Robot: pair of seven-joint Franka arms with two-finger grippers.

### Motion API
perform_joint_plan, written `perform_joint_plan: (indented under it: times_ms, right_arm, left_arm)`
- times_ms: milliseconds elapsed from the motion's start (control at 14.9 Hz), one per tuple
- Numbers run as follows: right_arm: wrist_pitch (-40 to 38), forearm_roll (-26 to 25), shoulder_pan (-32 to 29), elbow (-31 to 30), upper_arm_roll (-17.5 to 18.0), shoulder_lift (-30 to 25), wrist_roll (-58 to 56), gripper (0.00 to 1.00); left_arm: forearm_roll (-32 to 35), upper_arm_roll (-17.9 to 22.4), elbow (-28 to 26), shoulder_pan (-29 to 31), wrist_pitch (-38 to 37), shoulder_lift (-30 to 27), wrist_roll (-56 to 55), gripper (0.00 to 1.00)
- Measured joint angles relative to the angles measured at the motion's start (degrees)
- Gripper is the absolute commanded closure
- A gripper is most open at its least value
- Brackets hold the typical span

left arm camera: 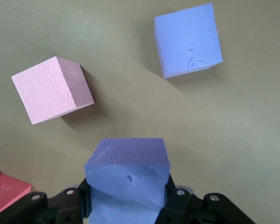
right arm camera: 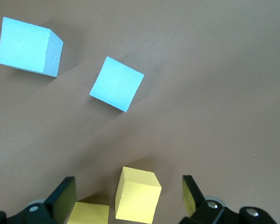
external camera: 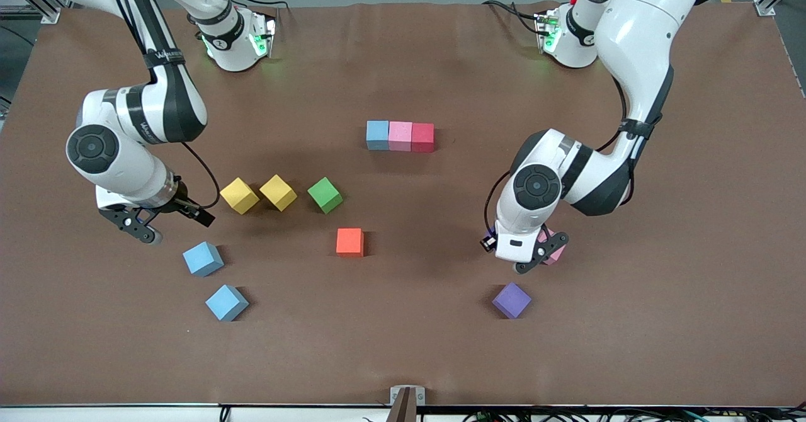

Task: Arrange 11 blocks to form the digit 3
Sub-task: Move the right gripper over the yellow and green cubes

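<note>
Where the figure is taking shape, I see only its first row: a light blue cube [external camera: 377,135], a pink cube [external camera: 400,135] and a red cube [external camera: 422,136], touching side to side in a straight line near the middle of the brown table [external camera: 403,346]. All are small matte foam blocks with a pebbled skin and crisp edges.

My left gripper [left arm camera: 127,205] hangs over the left arm's end of the table, clamped on a purple cube [left arm camera: 126,179] whose faces bulge slightly between the black fingers [left arm camera: 177,200]. Under it on the mat lie a second pink cube [left arm camera: 51,88], its grainy top plain in the left wrist view, and another purple cube [external camera: 511,300], dented on one face, nearer the front camera. A red cube corner [left arm camera: 4,191] shows at the edge of that wrist view.

Between the two arms sit an orange cube [external camera: 349,242] and a green cube [external camera: 325,194], both apart from everything.

My right gripper [right arm camera: 128,196] hovers with jaws spread wide and nothing in them, over two yellow cubes [external camera: 239,195] [external camera: 278,192] standing just beside each other. Two more light blue cubes [external camera: 203,258] [external camera: 226,302] lie loose nearer the front camera.
</note>
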Motion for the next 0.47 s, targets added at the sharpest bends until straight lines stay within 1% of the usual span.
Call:
perform_joint_plan:
  times_ms: [336, 471]
  right_arm:
    - [-0.66, 0.45, -0.35, -1.22, 0.00, 0.01, 0.07, 0.00]
    - [-0.61, 4.00, -0.64, -2.31, 0.00, 0.02, 0.19, 0.00]
  left_arm:
    - [0.00, 0.00, -0.03, 0.00, 0.00, 0.31, 0.00, 0.59]
    - [0.00, 0.00, -0.03, 0.00, 0.00, 0.31, 0.00, 0.59]
